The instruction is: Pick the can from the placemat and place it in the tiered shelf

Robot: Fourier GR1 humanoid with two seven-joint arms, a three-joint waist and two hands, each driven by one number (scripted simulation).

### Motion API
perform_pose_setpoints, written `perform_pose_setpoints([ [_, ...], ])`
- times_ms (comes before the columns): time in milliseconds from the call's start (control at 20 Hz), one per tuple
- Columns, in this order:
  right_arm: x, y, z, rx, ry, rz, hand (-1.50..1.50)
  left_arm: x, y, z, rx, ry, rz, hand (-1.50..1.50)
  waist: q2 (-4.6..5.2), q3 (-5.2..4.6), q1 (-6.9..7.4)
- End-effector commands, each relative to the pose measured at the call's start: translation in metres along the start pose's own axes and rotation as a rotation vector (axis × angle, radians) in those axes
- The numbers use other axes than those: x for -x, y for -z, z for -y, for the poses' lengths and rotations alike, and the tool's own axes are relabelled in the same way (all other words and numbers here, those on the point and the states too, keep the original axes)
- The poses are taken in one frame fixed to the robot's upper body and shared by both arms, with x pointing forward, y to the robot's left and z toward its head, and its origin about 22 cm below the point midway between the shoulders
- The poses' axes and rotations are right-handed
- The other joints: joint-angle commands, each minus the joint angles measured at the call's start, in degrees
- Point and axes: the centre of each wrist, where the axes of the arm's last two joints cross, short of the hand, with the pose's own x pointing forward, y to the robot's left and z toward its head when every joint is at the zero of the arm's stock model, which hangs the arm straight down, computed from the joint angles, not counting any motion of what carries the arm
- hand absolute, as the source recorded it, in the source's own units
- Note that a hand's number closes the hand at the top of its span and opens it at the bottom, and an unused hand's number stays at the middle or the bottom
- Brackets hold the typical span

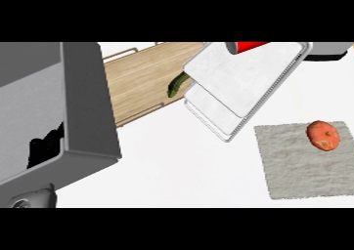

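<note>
The red can [251, 46] is lying on the top level of the tiered shelf [241, 80], at the shelf's far edge, half cut off by the view's upper border. Above the shelf's far right corner, a grey forearm [328, 50] is showing, but its hand is out of view. Far to the left of the shelf, a black hand [44, 145] is showing inside a big grey form [61, 112]; whether its fingers are apart or together, I cannot tell. Near the shelf's right lower side, the grey placemat [310, 163] is carrying an orange-red fruit [323, 135]. Left of the shelf, a green vegetable [178, 84] is resting on a wooden board [140, 83].
</note>
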Motion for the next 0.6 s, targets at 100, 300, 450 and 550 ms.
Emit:
perform_pose_setpoints([
  [100, 0.005, -0.025, 0.049, -0.030, -0.029, 0.040, -1.50, 0.008, 0.004, 0.030, 0.130, -0.033, -0.029, 0.00, 0.67, -0.55, 0.33],
  [300, 0.006, -0.033, 0.061, -0.071, -0.062, 0.056, -1.50, 0.004, 0.007, 0.035, 0.139, -0.028, -0.014, 0.00, 1.03, -0.49, 0.75],
  [450, 0.000, -0.039, 0.073, -0.080, -0.097, 0.059, -1.50, 0.000, 0.010, 0.036, 0.136, -0.028, 0.000, 0.00, 1.00, -0.50, 0.86],
  [550, -0.007, -0.040, 0.077, -0.083, -0.117, 0.049, -1.50, 0.003, 0.007, 0.033, 0.160, -0.028, -0.018, 0.00, 0.91, -0.51, 1.60],
])
